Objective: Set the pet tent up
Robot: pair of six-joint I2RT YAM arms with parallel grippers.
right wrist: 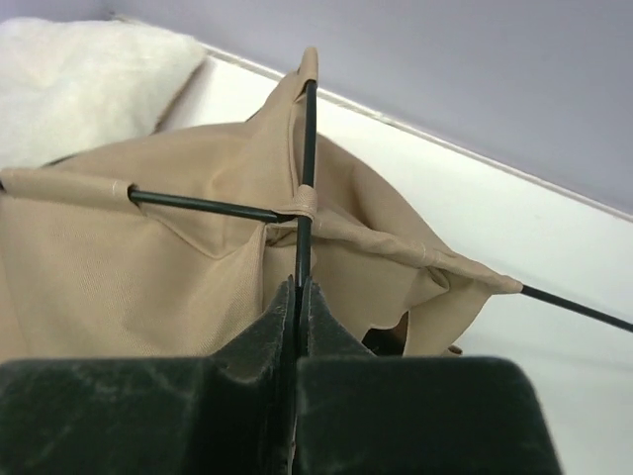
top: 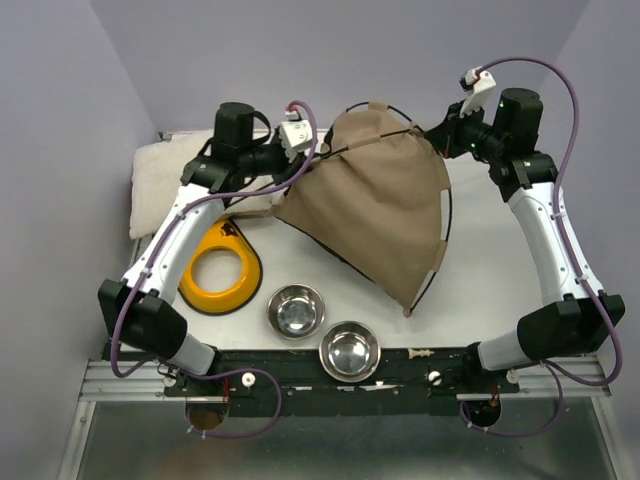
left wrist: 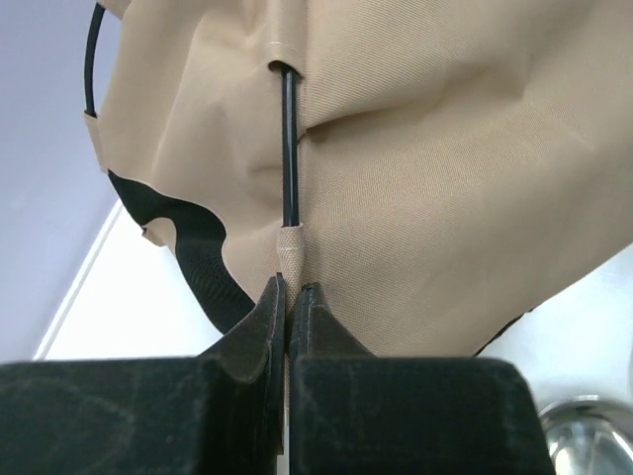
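The pet tent (top: 375, 205) is a tan fabric shell with black trim and thin black poles, lifted and slumped over the middle of the white table. My left gripper (top: 322, 152) is shut on the tent's fabric pole sleeve (left wrist: 290, 259) at its left side; a black pole (left wrist: 290, 148) runs up from there. My right gripper (top: 432, 131) is shut on a black pole (right wrist: 307, 168) at the tent's upper right, just below where two poles cross (right wrist: 306, 208). In the right wrist view the tent (right wrist: 138, 277) fills the left half.
A cream fluffy cushion (top: 170, 180) lies at the back left under my left arm. A yellow ring-shaped dish (top: 220, 268) sits front left. Two steel bowls (top: 296, 310) (top: 349, 351) stand near the front edge. Grey walls close in on both sides.
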